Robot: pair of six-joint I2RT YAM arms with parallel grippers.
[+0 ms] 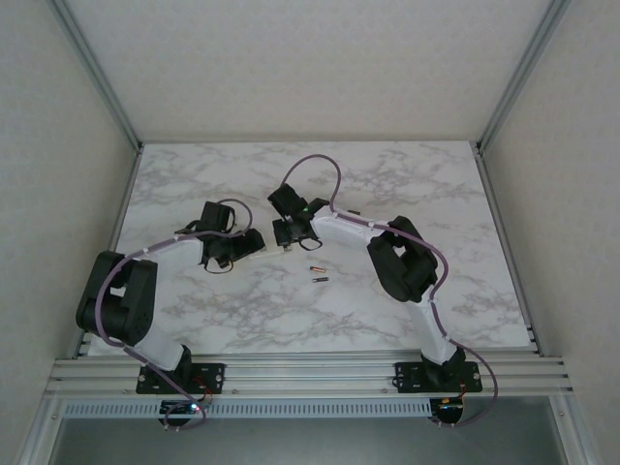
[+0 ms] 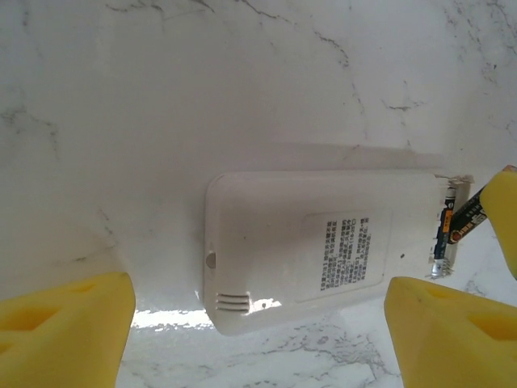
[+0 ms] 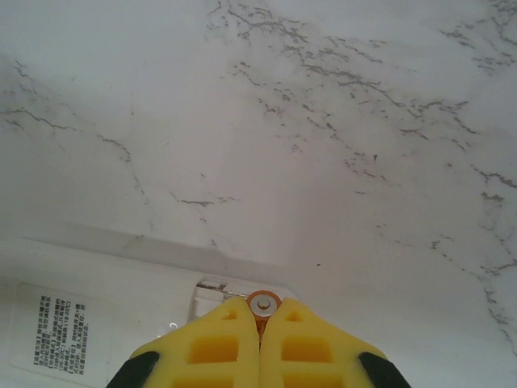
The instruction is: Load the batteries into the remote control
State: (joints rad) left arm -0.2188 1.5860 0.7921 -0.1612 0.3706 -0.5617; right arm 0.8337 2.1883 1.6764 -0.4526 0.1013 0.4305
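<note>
The white remote control [image 2: 323, 259] lies back-up on the marble table, its printed label showing. My left gripper [image 2: 258, 343] is open, its yellow fingers [image 2: 65, 327] spread wide on either side of the remote's near edge. My right gripper [image 3: 260, 314] is shut on a battery [image 3: 263, 303], whose orange-ringed silver tip pokes out between the pads. That battery [image 2: 464, 220] angles into the open compartment [image 2: 443, 242] at the remote's right end. Two more batteries [image 1: 316, 268] lie loose on the table just right of the remote [image 1: 269, 250], below the right gripper [image 1: 288, 232].
The marble tabletop [image 1: 407, 184] stretches behind and to the right of both arms. Grey walls and a metal frame [image 1: 499, 223] bound the table. The right arm's elbow [image 1: 402, 262] is raised well to the right of the loose batteries.
</note>
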